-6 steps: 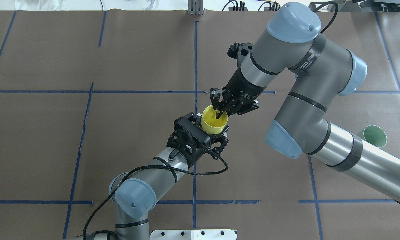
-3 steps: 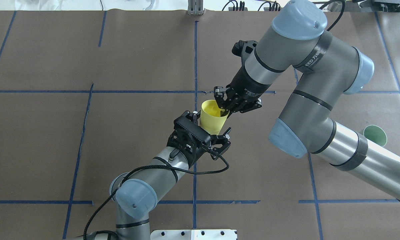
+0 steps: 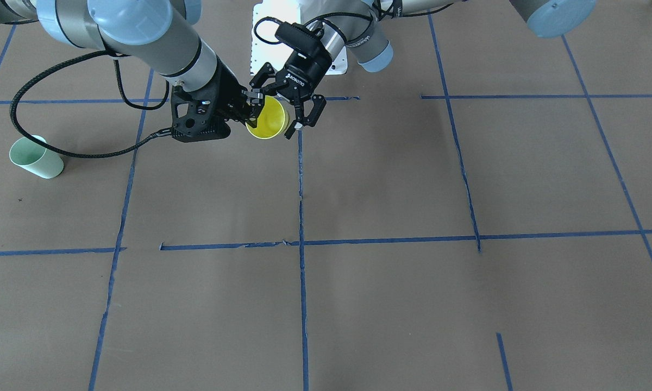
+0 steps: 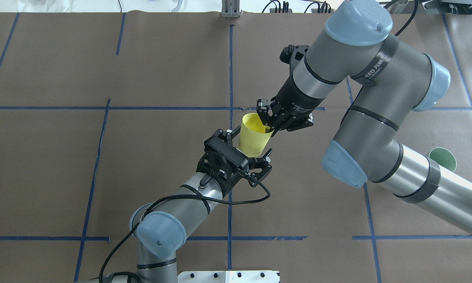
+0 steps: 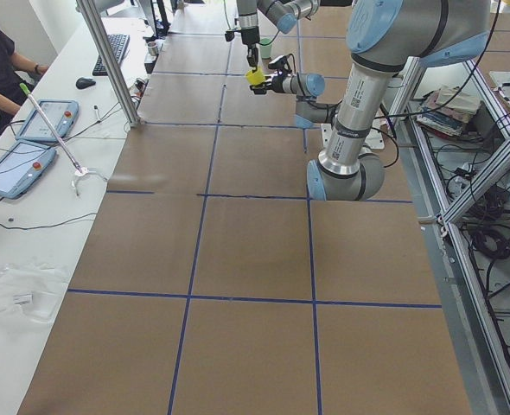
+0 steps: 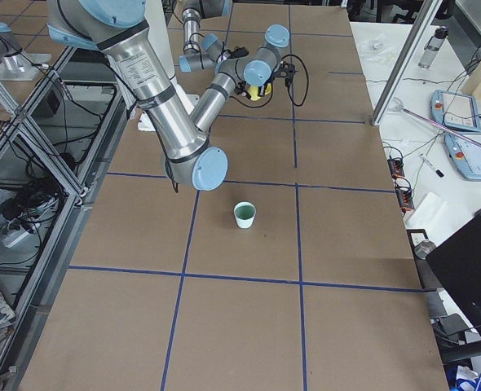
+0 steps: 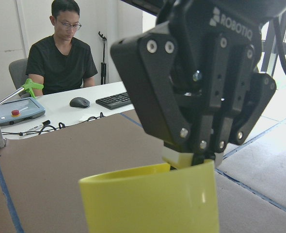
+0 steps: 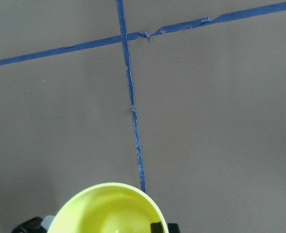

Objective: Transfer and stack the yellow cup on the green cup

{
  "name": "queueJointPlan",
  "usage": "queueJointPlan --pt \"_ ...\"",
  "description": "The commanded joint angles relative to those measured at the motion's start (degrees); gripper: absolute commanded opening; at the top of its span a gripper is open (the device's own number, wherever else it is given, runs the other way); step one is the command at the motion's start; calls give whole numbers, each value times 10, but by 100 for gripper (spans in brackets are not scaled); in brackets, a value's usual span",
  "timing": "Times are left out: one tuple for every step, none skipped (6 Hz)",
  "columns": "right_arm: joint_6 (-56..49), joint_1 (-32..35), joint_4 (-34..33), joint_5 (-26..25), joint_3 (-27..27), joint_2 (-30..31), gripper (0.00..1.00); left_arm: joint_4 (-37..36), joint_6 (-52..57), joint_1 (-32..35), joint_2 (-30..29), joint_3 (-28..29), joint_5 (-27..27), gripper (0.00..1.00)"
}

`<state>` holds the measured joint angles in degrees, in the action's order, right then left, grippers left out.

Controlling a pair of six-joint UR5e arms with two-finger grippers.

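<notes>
The yellow cup (image 4: 255, 134) hangs above the table's middle, mouth up. My right gripper (image 4: 268, 125) is shut on its rim, one finger inside and one outside. My left gripper (image 4: 248, 151) is open, its fingers spread to either side of the cup's lower end without pinching it. In the front-facing view the yellow cup (image 3: 269, 118) sits between the right gripper (image 3: 248, 111) and the left gripper (image 3: 289, 111). The left wrist view shows the yellow cup (image 7: 152, 199) under the right gripper (image 7: 196, 158). The green cup (image 4: 442, 158) stands upright at the far right, partly behind my right arm.
The table is covered in brown paper with a grid of blue tape lines (image 4: 230, 70). The green cup also shows in the right exterior view (image 6: 244, 214) and the front-facing view (image 3: 35, 157). An operator (image 7: 60, 53) sits at a desk with tablets beyond the table.
My right gripper has drawn the yellow cup slightly up and to the right, still between the left gripper's fingers. The left arm has stayed in place.
</notes>
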<state>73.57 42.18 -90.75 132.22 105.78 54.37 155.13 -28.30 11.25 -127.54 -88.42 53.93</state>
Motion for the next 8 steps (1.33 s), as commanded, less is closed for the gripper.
queueJointPlan --pt "70 21 0 -58 14 7 0 0 -1 0 -1 0 -1 100" --pt "85 28 0 -129 51 53 0 0 -4 0 -1 -1 -1 100" --pt "94 57 0 -150 74 97 0 0 -4 0 -1 -1 -1 100" --pt "97 97 1 -149 95 153 0 0 -5 0 -3 0 -1 100" --pt "81 134 7 -145 116 227 0 0 -6 0 -3 0 -1 100" --pt "14 166 21 -144 131 297 0 0 -6 0 -3 0 -1 100" --pt "-51 190 73 -142 136 374 0 1 -6 0 -7 -1 -2 100" --pt "-68 194 161 -135 135 459 0 1 -7 0 -17 -1 -20 100"
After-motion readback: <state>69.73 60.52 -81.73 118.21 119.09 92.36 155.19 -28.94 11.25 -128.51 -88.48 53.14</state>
